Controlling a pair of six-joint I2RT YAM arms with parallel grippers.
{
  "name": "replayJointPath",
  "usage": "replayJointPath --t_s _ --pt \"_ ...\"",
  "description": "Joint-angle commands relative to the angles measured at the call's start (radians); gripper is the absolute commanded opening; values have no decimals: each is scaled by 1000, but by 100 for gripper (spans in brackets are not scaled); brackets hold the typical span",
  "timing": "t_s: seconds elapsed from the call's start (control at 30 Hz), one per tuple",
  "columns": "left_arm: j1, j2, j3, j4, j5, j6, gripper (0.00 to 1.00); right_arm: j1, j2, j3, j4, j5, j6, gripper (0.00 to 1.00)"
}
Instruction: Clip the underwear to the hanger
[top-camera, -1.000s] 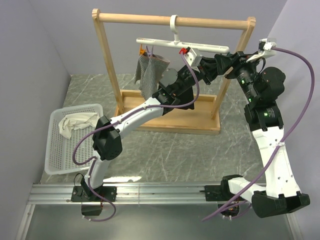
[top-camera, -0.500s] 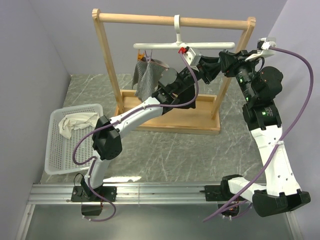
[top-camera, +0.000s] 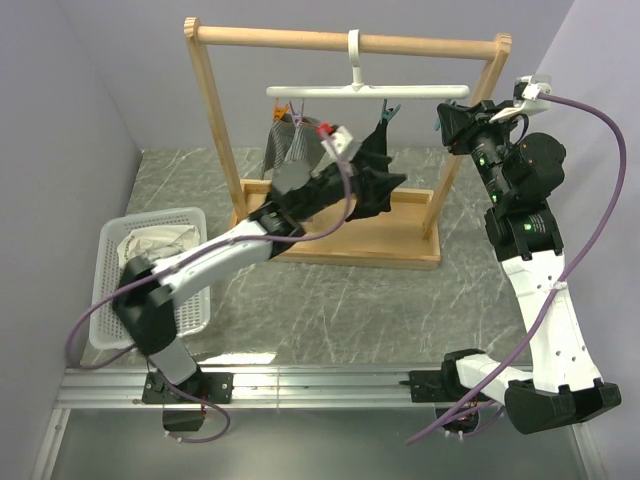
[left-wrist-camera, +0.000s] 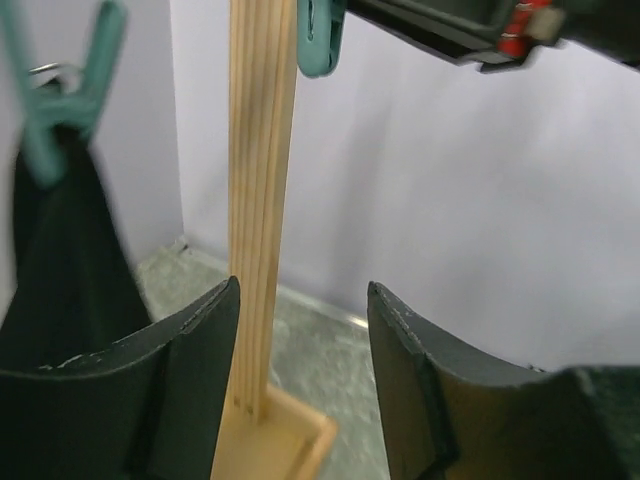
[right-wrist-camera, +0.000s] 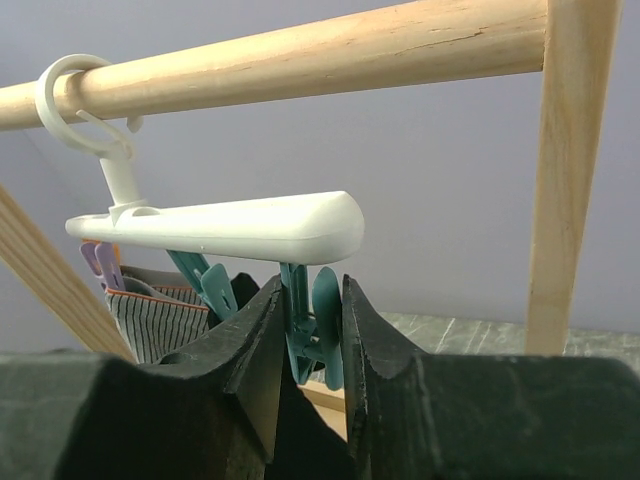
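The white hanger (top-camera: 365, 90) hangs by its hook from the wooden rack's top bar; it also shows in the right wrist view (right-wrist-camera: 220, 228). The black underwear (top-camera: 378, 145) hangs from one teal clip (top-camera: 388, 108) near the bar's middle, and shows at the left of the left wrist view (left-wrist-camera: 60, 260). My left gripper (top-camera: 380, 190) is open and empty just below and beside it (left-wrist-camera: 303, 290). My right gripper (top-camera: 445, 118) is shut on the teal clip (right-wrist-camera: 315, 320) at the bar's right end (right-wrist-camera: 312, 285). Black fabric shows below that clip; I cannot tell whether it is in the clip.
A grey striped garment (top-camera: 285, 145) hangs at the hanger's left end. The wooden rack (top-camera: 210, 150) stands on its base at the back; its right post (left-wrist-camera: 260, 200) is straight ahead of my left fingers. A white basket (top-camera: 110, 310) with a cream cloth (top-camera: 150, 245) sits at the left.
My left gripper has let go of the underwear and dropped back and down from the hanger. The underwear now hangs from a teal clip. The right gripper has stayed at the bar's right end.
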Motion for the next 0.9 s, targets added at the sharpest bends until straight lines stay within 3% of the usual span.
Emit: replayJointPath --t_s 0.0,0.23,0.3,0.4,0.5,0.6,0.63,0.67,0.87 --pt "18 -219 -146 -42 -1 -4 59 8 -10 45 31 -6 13 0" --pt "49 -496 -588 -56 -56 102 64 6 -1 51 28 -24 13 0" --pt "54 -556 -685 -46 -14 232 65 6 2 56 25 -33 6 0" --pt "83 -597 -743 -68 104 525 66 8 5 60 19 -61 -1 0" --pt "119 -590 -690 -216 227 850 70 6 10 65 14 -79 -7 0" --pt "152 -565 -613 -370 308 1169 80 6 15 66 11 -89 -6 0" --pt "158 -559 -598 -402 313 1253 92 6 15 68 12 -92 -6 0" --pt "159 -553 -576 -466 310 1429 97 6 16 68 12 -95 -4 0" --pt "172 -547 -663 -304 287 1804 99 6 18 63 12 -99 -10 0"
